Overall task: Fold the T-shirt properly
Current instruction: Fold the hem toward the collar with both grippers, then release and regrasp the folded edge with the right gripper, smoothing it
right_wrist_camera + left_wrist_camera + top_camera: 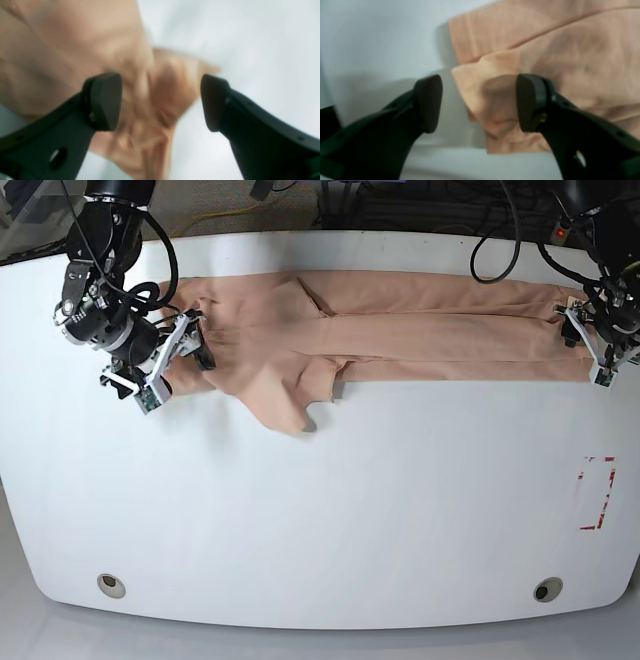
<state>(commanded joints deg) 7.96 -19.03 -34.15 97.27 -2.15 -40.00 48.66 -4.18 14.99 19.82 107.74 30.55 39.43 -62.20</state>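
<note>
Grippers both stood wide open when I checked the views, and neither held anything. Left gripper [479, 102] hung over the edge of the T-shirt [545, 62]: one pad [531, 102] sat above the fabric, the other over bare table [382, 37], with a folded corner of cloth lying in the gap between them. I could not tell whether the pads touched the cloth. Right gripper [160, 102] was spread just as far, straddling a bunched, wrinkled part of the shirt; that view was blurred, so contact there was unclear too.

From the base camera I saw the T-shirt [400, 325] stretched as a long narrow band across the far side of the white table [350, 510], with a lobe of fabric sagging toward me left of centre. Right gripper [190, 340] sat at the band's left end, left gripper [580, 340] at its right end.
</note>
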